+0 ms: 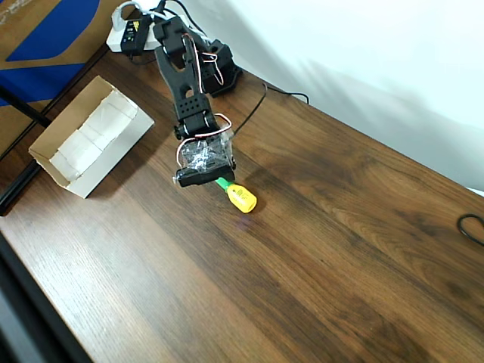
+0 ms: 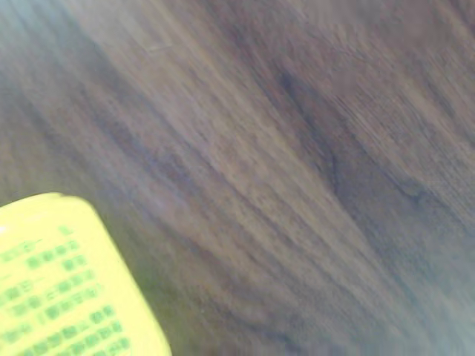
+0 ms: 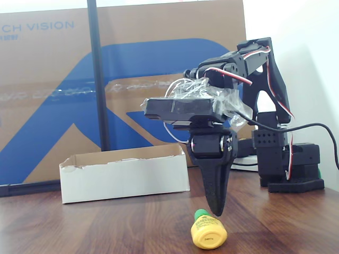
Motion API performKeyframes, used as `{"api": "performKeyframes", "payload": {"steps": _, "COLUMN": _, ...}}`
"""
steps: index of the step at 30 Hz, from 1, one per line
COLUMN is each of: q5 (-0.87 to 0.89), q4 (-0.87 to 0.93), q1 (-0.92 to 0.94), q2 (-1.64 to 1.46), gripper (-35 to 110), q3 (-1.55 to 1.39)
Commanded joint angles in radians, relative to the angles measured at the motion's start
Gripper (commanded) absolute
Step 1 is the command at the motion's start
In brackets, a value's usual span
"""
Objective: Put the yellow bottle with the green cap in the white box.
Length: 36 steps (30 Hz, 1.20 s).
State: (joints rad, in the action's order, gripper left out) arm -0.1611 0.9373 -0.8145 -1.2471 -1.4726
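The yellow bottle with the green cap (image 1: pixel 242 198) lies on its side on the dark wood table, near the middle in the overhead view. Its cap (image 3: pixel 200 214) points toward the arm and its base faces the fixed camera (image 3: pixel 208 232). My black gripper (image 3: pixel 215 209) points down at a slant, its fingers pressed together into one wedge. The tip stands just right of the cap in the fixed view; whether they touch is unclear. Close up, the bottle's printed yellow body (image 2: pixel 67 289) fills the lower left corner of the wrist view. The white box (image 1: pixel 91 136) sits open and apart at the left.
Brown-and-blue cardboard (image 3: pixel 122 79) stands behind the box, with a black pole (image 3: pixel 98 74) in front of it. The arm's base (image 1: pixel 215 68) and a white power strip (image 1: pixel 128 34) sit at the table's far edge. A black cable (image 1: pixel 473 227) lies at the right edge.
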Motion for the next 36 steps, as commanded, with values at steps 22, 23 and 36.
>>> {"api": "performKeyframes", "payload": {"steps": 22, "q5": -0.032, "q4": 0.052, "q1": 0.150, "q2": -0.229, "gripper": 0, "q3": -0.173}}
{"api": "performKeyframes", "payload": {"steps": 23, "q5": -0.032, "q4": 0.054, "q1": 0.152, "q2": -0.233, "gripper": 0, "q3": -0.173}}
{"api": "performKeyframes", "payload": {"steps": 36, "q5": -0.023, "q4": 0.052, "q1": 0.121, "q2": -0.176, "gripper": 0, "q3": -0.150}}
